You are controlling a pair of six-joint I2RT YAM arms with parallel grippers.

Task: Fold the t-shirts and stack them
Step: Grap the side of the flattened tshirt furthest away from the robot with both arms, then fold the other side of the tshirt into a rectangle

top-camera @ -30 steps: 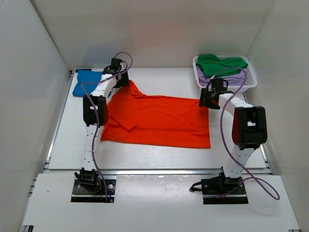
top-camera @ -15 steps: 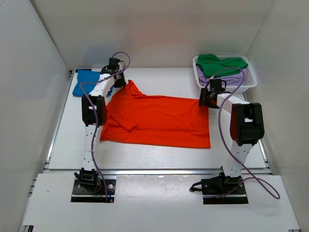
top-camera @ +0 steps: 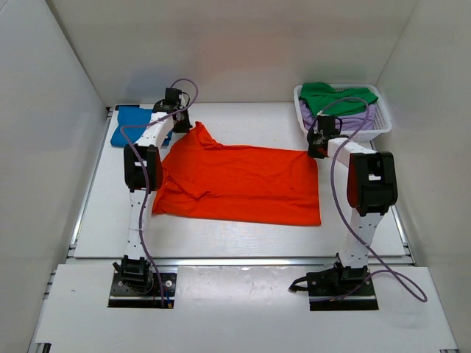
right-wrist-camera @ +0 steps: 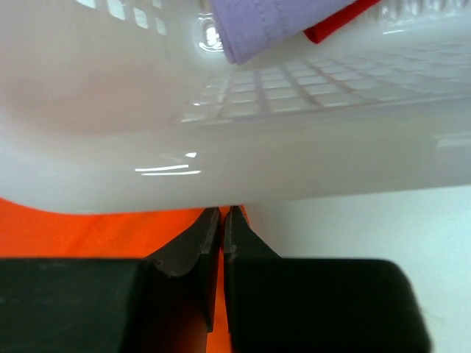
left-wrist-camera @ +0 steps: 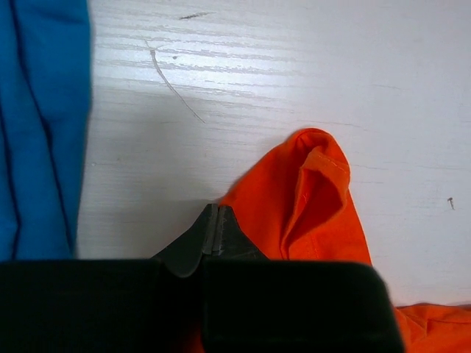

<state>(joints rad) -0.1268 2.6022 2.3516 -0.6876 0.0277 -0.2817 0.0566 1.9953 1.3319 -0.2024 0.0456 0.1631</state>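
Note:
The orange t-shirt (top-camera: 243,184) lies spread flat on the table, one sleeve folded in at its left. My left gripper (top-camera: 182,126) sits at the shirt's far left corner. In the left wrist view its jaws (left-wrist-camera: 215,223) are shut on the edge of the orange cloth (left-wrist-camera: 309,198), which puckers up just to their right. My right gripper (top-camera: 316,148) is at the far right corner, close against the basket. There its jaws (right-wrist-camera: 223,220) are shut with a thin strip of orange cloth (right-wrist-camera: 88,235) between them. A blue t-shirt (top-camera: 132,123) lies folded at the far left.
The white lattice basket (top-camera: 381,123) stands at the far right and holds a green t-shirt (top-camera: 335,95) over a lavender one (top-camera: 353,118). Its wall (right-wrist-camera: 221,147) fills the right wrist view just beyond the fingertips. The blue t-shirt (left-wrist-camera: 37,125) lies just left of my left gripper.
Both grippers have gone from open to shut on the far corners of the orange t-shirt. The right gripper has also edged further back toward the basket.

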